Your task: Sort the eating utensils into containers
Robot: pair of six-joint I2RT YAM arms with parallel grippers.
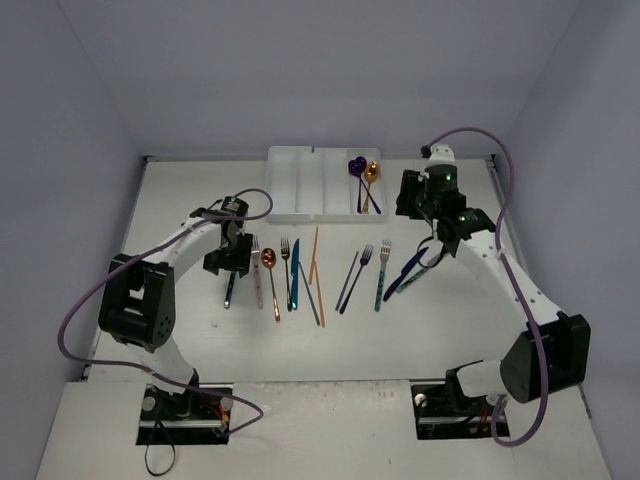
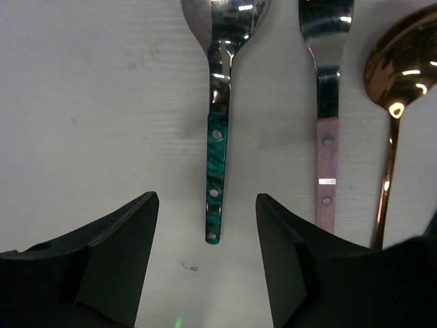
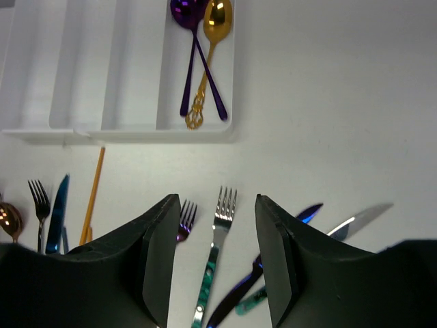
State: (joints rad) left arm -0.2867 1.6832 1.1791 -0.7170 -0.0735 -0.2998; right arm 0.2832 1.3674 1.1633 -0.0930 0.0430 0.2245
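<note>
The row of utensils [image 1: 294, 272] lies on the table [image 1: 450, 320] with the handles toward the arms, which leaves each handle end free to be pinched. The only pieces I can see in the white tray [image 1: 295, 185] at the far edge are two purple spoons [image 3: 183, 9] and a gold spoon [image 3: 217, 20], crossed in its rightmost compartment.

The left end effector [image 2: 207, 201] hangs low over the teal-handled spoon [image 2: 216, 178] at the left end of the row. Its fingers are fairly wide, one on each side of the handle's tail and touching neither side. I'd say it is lined up for a pinch there. Just to the right lie a pink-handled fork [image 2: 326, 171] and a copper spoon [image 2: 396, 68], near enough that a crooked closing might nudge them.

The right end effector [image 3: 217, 201] hovers just to the right of the tray, jaws moderately apart and holding nothing. A teal-handled fork [image 3: 217, 239] shows on the table beneath the gap, likely the next pick.
</note>
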